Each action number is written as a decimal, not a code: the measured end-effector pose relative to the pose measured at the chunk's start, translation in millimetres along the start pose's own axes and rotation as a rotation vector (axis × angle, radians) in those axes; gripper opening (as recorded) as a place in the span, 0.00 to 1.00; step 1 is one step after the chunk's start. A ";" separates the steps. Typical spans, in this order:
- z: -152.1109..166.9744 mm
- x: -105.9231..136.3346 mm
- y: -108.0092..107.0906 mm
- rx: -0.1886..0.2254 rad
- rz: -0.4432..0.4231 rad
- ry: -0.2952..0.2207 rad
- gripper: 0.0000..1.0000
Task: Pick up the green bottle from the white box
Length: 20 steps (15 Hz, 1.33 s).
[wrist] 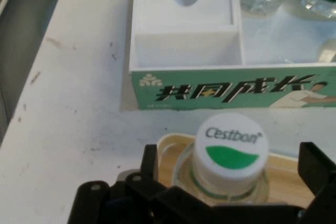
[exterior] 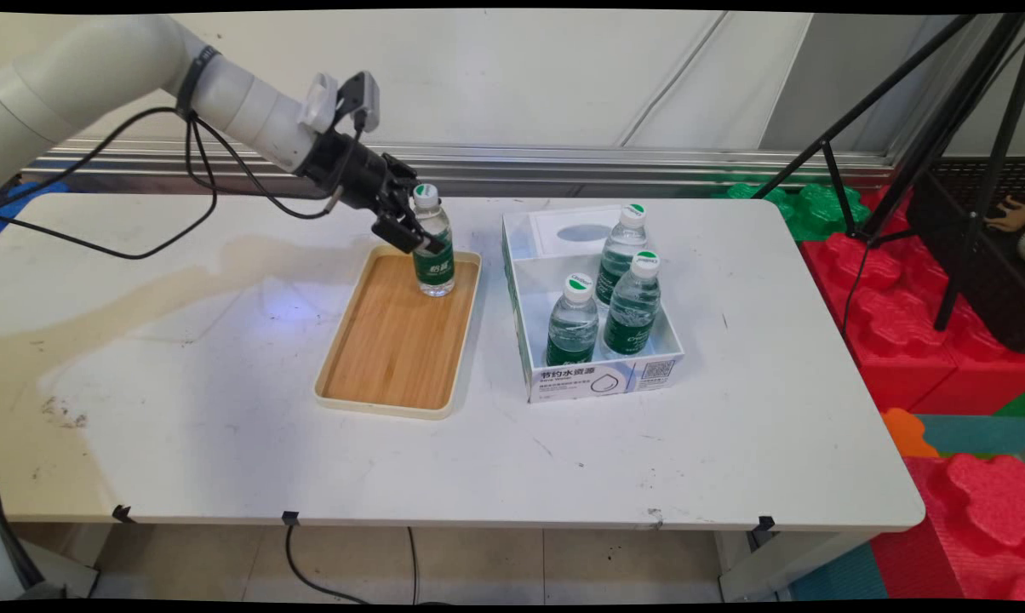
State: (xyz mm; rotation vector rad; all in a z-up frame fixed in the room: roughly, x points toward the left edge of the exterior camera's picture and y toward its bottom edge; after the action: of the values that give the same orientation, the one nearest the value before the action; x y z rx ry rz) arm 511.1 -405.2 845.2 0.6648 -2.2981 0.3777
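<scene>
Standing upright at the far end of the wooden tray (exterior: 393,340), a small clear water bottle (exterior: 433,255) sits right between the fingers of the pincer (exterior: 412,234), which reaches down to it at a slant. The fingers do not press on the bottle but merely flank it: in the hand view a black finger (wrist: 317,169) shows to each side of the bottle's neck with some gap visible, while the main view shows them right beside the bottle's upper body.

The bottle has a white cap (wrist: 231,148) printed with "Cestbon" above a green half-moon, a transparent ribbed body, and a dark green label around its lower half.

The tray, with a cream rim and a wood-coloured floor, stretches away beneath the pincer toward the table's near side and holds nothing but this bottle. Just beyond the pincer's reach, beside the tray, stands a white cardboard box (exterior: 598,375) with green printing and dark lettering on its wall. Three more bottles (exterior: 602,302) of the same kind stand upright in its larger compartment. All rest on the white table (exterior: 180,409).
</scene>
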 end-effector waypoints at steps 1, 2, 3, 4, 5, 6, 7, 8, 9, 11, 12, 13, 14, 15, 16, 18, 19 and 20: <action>-3.8 1.8 0.7 -0.001 0.004 0.004 1.00; -9.6 4.5 1.8 -0.002 0.010 0.010 1.00; -13.7 6.6 2.7 -0.003 0.013 0.014 1.00; -19.7 9.8 4.2 -0.005 0.019 0.021 1.00; -23.7 12.5 5.6 -0.006 0.024 0.027 1.00; -29.5 16.7 7.6 -0.009 0.030 0.035 1.00; -33.4 19.8 9.2 -0.011 0.035 0.041 1.00; -39.0 24.3 11.8 -0.014 0.041 0.050 1.00; -44.5 30.3 14.9 -0.019 0.051 0.061 1.00; -52.3 42.5 20.3 -0.025 0.070 0.080 1.00; -54.5 49.2 23.2 -0.028 0.077 0.090 1.00; -55.4 56.1 25.7 -0.031 0.083 0.101 1.00; -54.4 62.3 27.7 -0.035 0.088 0.109 1.00; -53.3 66.4 28.9 -0.037 0.090 0.115 1.00; -51.5 71.0 30.5 -0.039 0.092 0.121 1.00; -40.4 86.0 33.2 -0.048 0.099 0.136 1.00; -35.5 90.8 33.6 -0.051 0.102 0.140 1.00; -30.0 95.5 33.6 -0.052 0.104 0.143 1.00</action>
State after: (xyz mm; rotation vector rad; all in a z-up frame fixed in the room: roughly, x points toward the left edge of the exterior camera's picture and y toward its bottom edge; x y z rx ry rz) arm 449.6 -398.1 930.8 0.4775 -2.2038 0.3993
